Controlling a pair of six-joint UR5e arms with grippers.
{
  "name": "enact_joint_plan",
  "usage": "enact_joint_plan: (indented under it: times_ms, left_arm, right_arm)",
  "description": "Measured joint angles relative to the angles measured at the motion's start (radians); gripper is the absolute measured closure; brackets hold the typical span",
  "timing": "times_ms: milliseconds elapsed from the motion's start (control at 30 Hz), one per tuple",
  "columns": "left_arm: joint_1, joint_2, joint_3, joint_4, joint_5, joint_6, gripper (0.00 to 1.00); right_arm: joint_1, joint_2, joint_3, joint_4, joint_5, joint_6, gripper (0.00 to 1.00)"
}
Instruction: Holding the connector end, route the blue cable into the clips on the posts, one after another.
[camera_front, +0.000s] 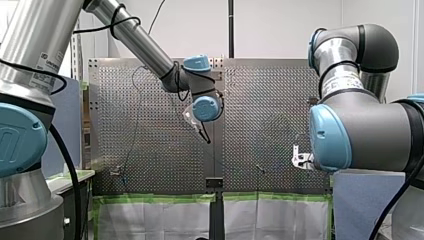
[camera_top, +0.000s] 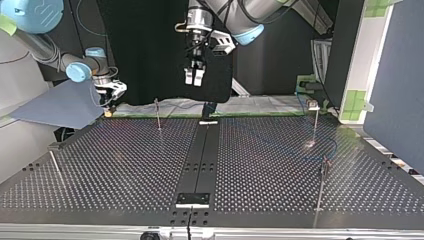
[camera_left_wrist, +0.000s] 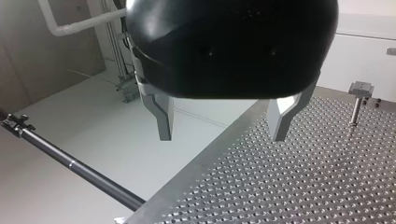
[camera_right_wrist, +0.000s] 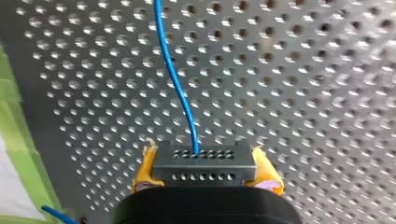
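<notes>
right end effector (camera_right_wrist: 204, 170) clamped on connector (camera_right_wrist: 204, 162), blue cable (camera_right_wrist: 175, 74) leading away | left end effector (camera_left_wrist: 222, 134) wide apart, empty

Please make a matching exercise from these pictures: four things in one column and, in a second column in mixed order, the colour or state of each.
Things:
1. left gripper
2. right gripper
3. cable
4. tape at the table's edge

Colour or state:
a. green
b. open, holding nothing
c. blue
d. shut on the connector

Pairs: 1-b, 2-d, 3-c, 4-a
</notes>
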Motion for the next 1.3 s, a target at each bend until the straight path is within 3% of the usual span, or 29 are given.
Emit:
enact_joint_plan:
  times_ms: [300, 600, 767, 900, 1000, 1300]
  left_arm:
    - [0.000, 0.086, -0.089, -0.005, 0.000, 0.005, 0.00]
    - [0.000, 0.100, -0.169, -0.004, 0.000, 0.014, 0.00]
    - [0.000, 0.101, -0.216, -0.014, 0.003, 0.026, 0.00]
    - [0.001, 0.101, -0.258, -0.013, 0.005, 0.035, 0.00]
    - [0.001, 0.100, -0.279, -0.010, 0.005, 0.037, 0.00]
    - [0.002, 0.100, -0.287, -0.008, 0.006, 0.038, 0.00]
  right_arm:
    - [-0.002, -0.098, 0.064, -0.011, 0.034, 0.006, 1.00]
    - [0.016, -0.188, 0.075, -0.024, 0.060, 0.008, 1.00]
    - [0.025, -0.200, 0.076, -0.039, 0.049, 0.022, 1.00]
    - [0.032, -0.199, 0.076, -0.059, 0.019, 0.048, 1.00]
    - [0.035, -0.198, 0.076, -0.066, 0.006, 0.057, 1.00]
    - [0.036, -0.197, 0.076, -0.070, 0.000, 0.060, 1.00]
